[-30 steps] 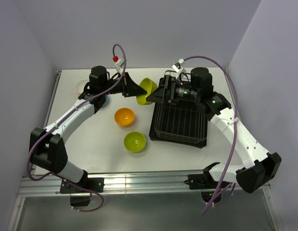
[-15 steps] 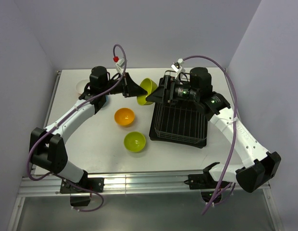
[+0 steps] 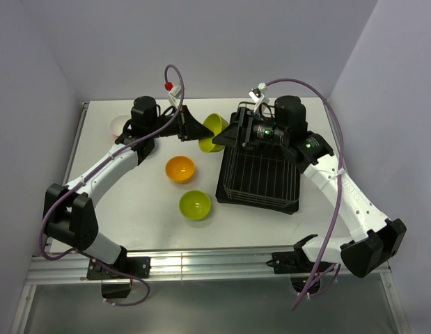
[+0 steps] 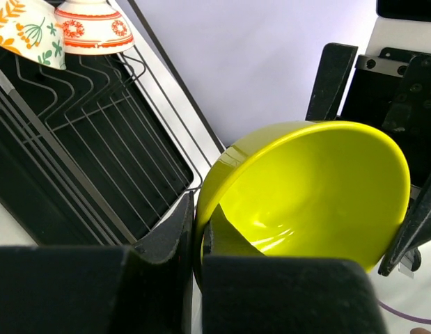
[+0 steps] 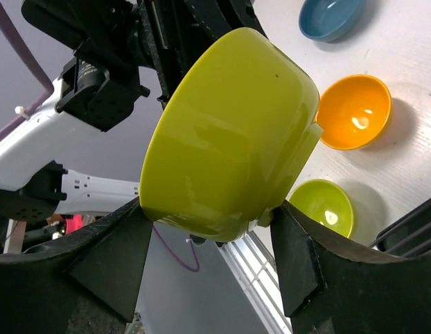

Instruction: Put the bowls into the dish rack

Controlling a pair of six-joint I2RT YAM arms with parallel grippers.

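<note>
1. Beside the rack's (image 3: pixel 260 203) far-left corner, the left tool (image 4: pixel 198 243) pinches a lime bowl (image 3: pixel 214 129) tight by its rim. The right tool (image 5: pixel 212 209) straddles it; I cannot tell whether it grips.
2. Two patterned bowls (image 4: pixel 93 28) appear racked.
3. Left of the rack on the bench (image 3: pixel 131 209), an orange bowl (image 3: pixel 179 168), a green bowl (image 3: pixel 195 204) and a blue bowl (image 5: pixel 338 15) remain unloaded.
4. Both arms crowd the rack's far end.

The lime bowl (image 4: pixel 306 202) at mid-frame is smooth, glossy plastic, with light streaking across its inside. The orange bowl (image 5: pixel 354 111) and blue bowl (image 5: pixel 339 15) at upper right shine the same way. The dish rack (image 4: pixel 83 125) is thin black wire with a faint sheen. The fingers (image 4: pixel 163 243) of the left gripper (image 4: pixel 200 216) look matt black and slightly grainy. The table (image 3: pixel 138 209) is matt white.
</note>
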